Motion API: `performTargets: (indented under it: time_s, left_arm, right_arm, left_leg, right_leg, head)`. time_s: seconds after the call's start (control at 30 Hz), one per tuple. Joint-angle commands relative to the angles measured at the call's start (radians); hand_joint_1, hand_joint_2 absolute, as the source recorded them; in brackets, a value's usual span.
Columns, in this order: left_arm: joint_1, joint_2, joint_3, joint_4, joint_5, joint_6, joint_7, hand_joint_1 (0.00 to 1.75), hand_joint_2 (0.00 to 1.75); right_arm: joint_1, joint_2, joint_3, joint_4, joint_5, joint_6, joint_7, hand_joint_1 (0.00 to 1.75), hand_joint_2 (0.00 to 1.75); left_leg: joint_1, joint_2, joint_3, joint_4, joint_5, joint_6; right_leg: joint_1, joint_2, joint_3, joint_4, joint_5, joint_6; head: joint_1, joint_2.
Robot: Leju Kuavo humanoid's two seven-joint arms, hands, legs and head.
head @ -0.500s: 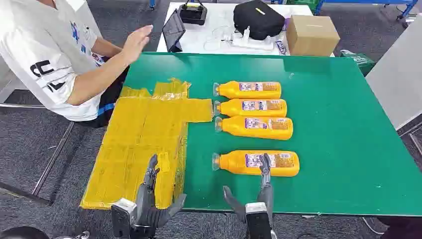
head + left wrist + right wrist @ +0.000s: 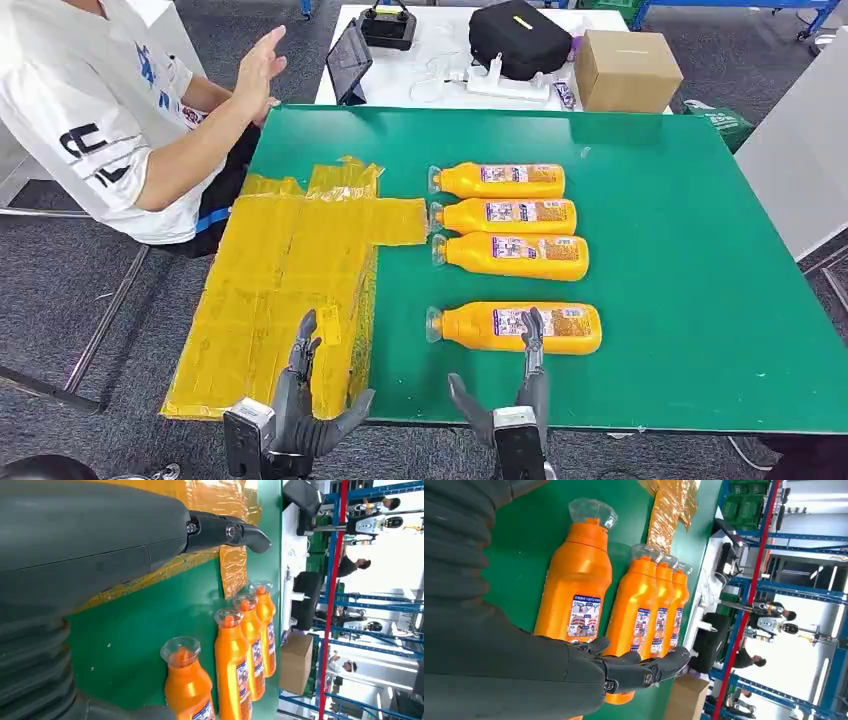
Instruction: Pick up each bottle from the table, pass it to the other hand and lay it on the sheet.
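bottle (image 2: 515, 327) nearest lies under spread fingers of empty right hand (image 2: 518, 385); left hand (image 2: 300, 390) empty, spread.

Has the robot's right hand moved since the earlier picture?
No. The right hand stays at the table's near edge, fingertips over the nearest bottle, as before.

— What sort of place is this?
— A robot lab or test hall. Grey carpet floor (image 2: 60, 290), a green work table (image 2: 680, 250), and a white table (image 2: 440, 85) at the far side with a tablet (image 2: 348, 60), a black bag (image 2: 520, 38) and a cardboard box (image 2: 627, 70).
— Anything else?
— Blue and red racks (image 2: 749, 595), and other robots (image 2: 385, 522) standing far off.
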Motion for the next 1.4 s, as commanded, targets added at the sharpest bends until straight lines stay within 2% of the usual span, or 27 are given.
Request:
performTargets:
  time_s: [0.03,0.17,0.33,0.47,0.57,0.63,0.73,0.8,0.97,1.07,1.4]
  left_arm:
    - [-0.018,-0.001,-0.003,0.046,0.000,-0.003,0.008,0.00,1.75]
    - [-0.020,0.005,-0.002,0.041,-0.006,0.011,-0.005,0.00,1.75]
    - [-0.049,-0.004,0.021,0.024,-0.040,0.028,-0.014,0.00,1.75]
    - [-0.050,-0.019,0.046,0.033,-0.055,0.000,-0.019,0.00,1.75]
    - [-0.049,-0.020,0.048,0.035,-0.056,-0.002,-0.021,0.00,1.75]
    - [-0.046,-0.032,0.061,0.040,-0.061,-0.026,-0.019,0.00,1.75]
    - [-0.041,-0.041,0.067,0.049,-0.069,-0.035,-0.011,0.00,1.75]
    - [-0.044,-0.042,0.073,0.053,-0.074,-0.040,-0.009,0.00,1.75]
    - [-0.055,-0.048,0.091,0.053,-0.095,-0.068,0.002,0.00,1.75]
    - [-0.065,-0.051,0.100,0.068,-0.107,-0.086,0.012,0.00,1.75]
    - [-0.099,-0.052,0.097,0.122,-0.114,-0.107,0.019,0.00,1.75]
  right_arm:
    - [-0.025,-0.017,-0.013,0.033,0.001,-0.002,0.000,0.00,1.75]
    - [-0.024,-0.051,-0.035,-0.046,0.073,-0.027,-0.002,0.00,1.75]
    - [-0.051,-0.121,-0.097,-0.184,0.248,-0.018,0.137,0.00,1.75]
    - [-0.082,-0.205,-0.171,-0.227,0.439,0.086,0.325,0.00,1.75]
    - [-0.085,-0.210,-0.181,-0.225,0.437,0.093,0.327,0.00,1.75]
    - [-0.092,-0.244,-0.180,-0.215,0.568,0.086,0.398,0.00,1.75]
    - [-0.129,-0.287,-0.201,-0.211,0.634,0.131,0.478,0.00,1.75]
    - [-0.160,-0.306,-0.208,-0.192,0.651,0.168,0.513,0.00,1.75]
    - [-0.214,-0.367,-0.197,-0.092,0.704,0.341,0.637,0.00,1.75]
    - [-0.238,-0.404,-0.176,-0.029,0.676,0.434,0.676,0.00,1.75]
    - [-0.390,-0.421,-0.124,0.187,0.655,0.513,0.691,0.00,1.75]
  left_leg:
    - [0.001,0.001,0.003,-0.001,-0.001,-0.001]
    - [0.001,0.000,0.002,-0.001,0.000,-0.001]
    - [0.000,-0.001,0.001,0.000,0.000,0.000]
    - [0.000,-0.001,0.002,0.000,0.000,0.000]
    - [0.000,0.000,0.003,0.000,0.000,0.000]
    - [0.000,-0.001,0.003,0.000,0.000,0.000]
    - [0.000,0.002,0.003,0.000,0.000,0.000]
    - [0.000,0.001,0.003,0.000,0.000,0.000]
    - [0.000,0.003,0.003,0.000,0.000,0.000]
    - [0.000,0.001,0.003,-0.001,0.000,0.000]
    - [0.000,0.003,0.004,-0.001,0.000,0.000]
  right_leg:
    - [0.001,0.000,0.003,-0.001,0.000,-0.001]
    - [0.001,-0.001,0.003,-0.002,0.000,-0.001]
    - [0.001,-0.002,0.002,-0.001,0.000,-0.001]
    - [0.000,-0.002,0.003,-0.001,0.000,-0.001]
    - [0.000,-0.001,0.003,-0.002,0.000,0.000]
    - [0.001,-0.002,0.004,-0.001,0.000,-0.001]
    - [0.000,0.000,0.003,-0.001,0.001,-0.001]
    - [0.001,-0.001,0.004,-0.001,0.001,-0.001]
    - [0.001,0.001,0.004,-0.002,0.002,-0.001]
    - [0.001,0.000,0.004,-0.002,0.001,0.000]
    - [0.001,0.002,0.004,-0.002,0.002,0.000]
  head:
    - [0.000,0.000]
    - [0.000,0.000]
    - [0.000,0.000]
    - [0.000,0.000]
    - [0.000,0.000]
    - [0.000,0.000]
    - [-0.001,0.000]
    - [0.000,0.000]
    - [0.000,0.000]
    - [0.000,0.000]
    - [-0.001,0.000]
